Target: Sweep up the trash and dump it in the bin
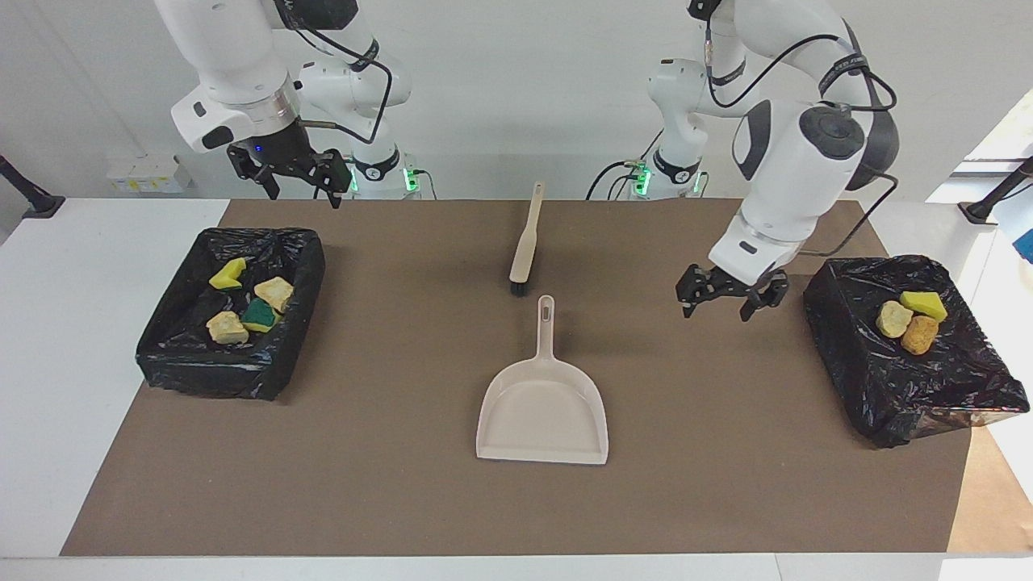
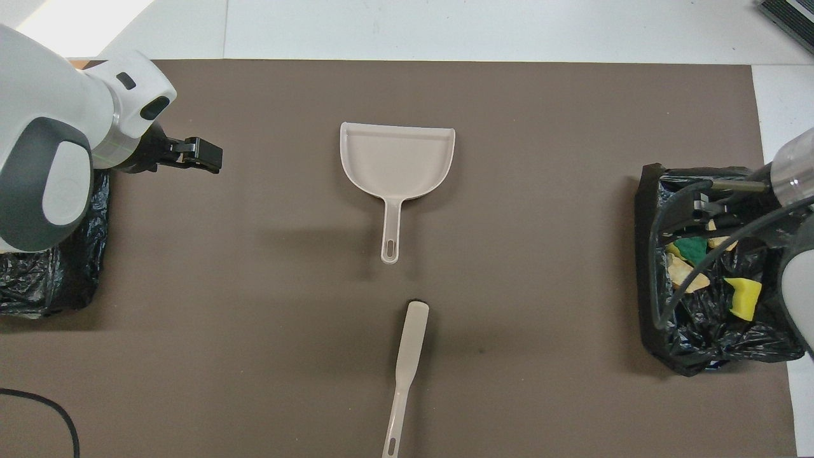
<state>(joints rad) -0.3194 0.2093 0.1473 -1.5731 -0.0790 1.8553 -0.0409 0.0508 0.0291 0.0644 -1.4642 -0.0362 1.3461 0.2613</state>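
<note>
Brown paper covers the white table in the facing view, where the dustpan lies flat mid-table with the brush just nearer the robots, four pieces of trash sit in the black-lined bin at the right arm's end and three more scraps lie on a second black bag at the left arm's end; the left gripper hangs open and empty over bare paper beside that bag, and the right gripper, also open and empty, is raised above the bin's robot-side edge. From overhead, the left gripper shows its spread fingers over the paper well apart from the dustpan, the brush lies nearer the robots, and the right arm partly covers the bin holding the trash.
</note>
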